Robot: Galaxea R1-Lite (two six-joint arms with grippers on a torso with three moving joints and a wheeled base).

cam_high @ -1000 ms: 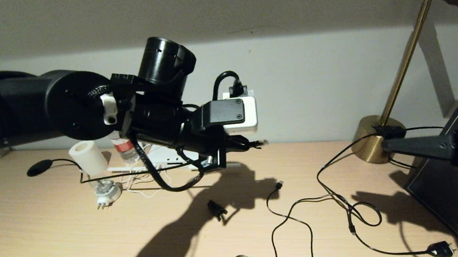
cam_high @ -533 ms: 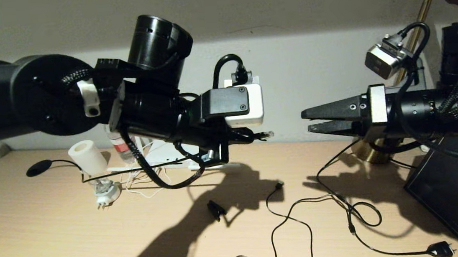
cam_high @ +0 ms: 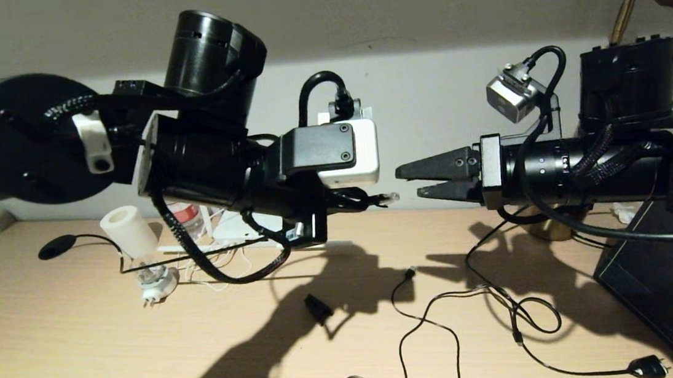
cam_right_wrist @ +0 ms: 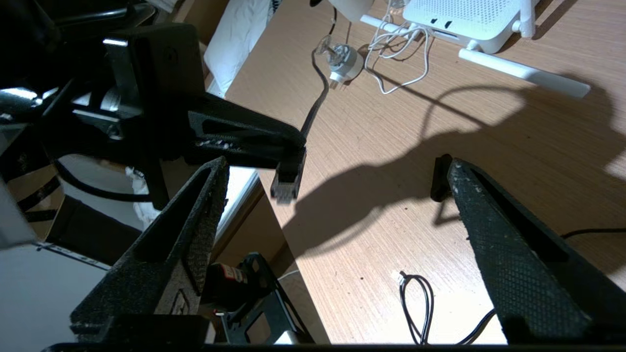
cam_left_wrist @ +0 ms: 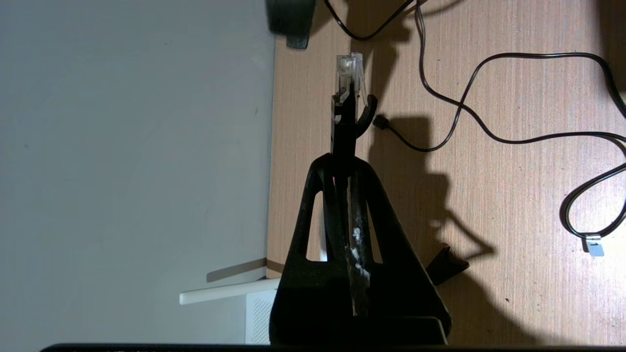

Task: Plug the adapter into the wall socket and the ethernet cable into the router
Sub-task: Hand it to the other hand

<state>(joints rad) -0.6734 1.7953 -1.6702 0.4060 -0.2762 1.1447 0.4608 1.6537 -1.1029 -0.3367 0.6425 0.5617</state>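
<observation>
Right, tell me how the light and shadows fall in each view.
Head view: warm light, upper wall dim, both arms casting hard dark shadows on the desk. Left wrist view: the left gripper is a black silhouette, the ethernet cable tip lit. Right wrist view: the right gripper fingers dark, the router brightly lit.

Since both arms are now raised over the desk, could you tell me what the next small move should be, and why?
Probably ease the right gripper, which is open, forward around the clear clip connector of the thick black ethernet cable. The left gripper holds that cable in mid-air, tip pointing at the right gripper's fingers, with a small gap between: seemingly a handover.
</observation>
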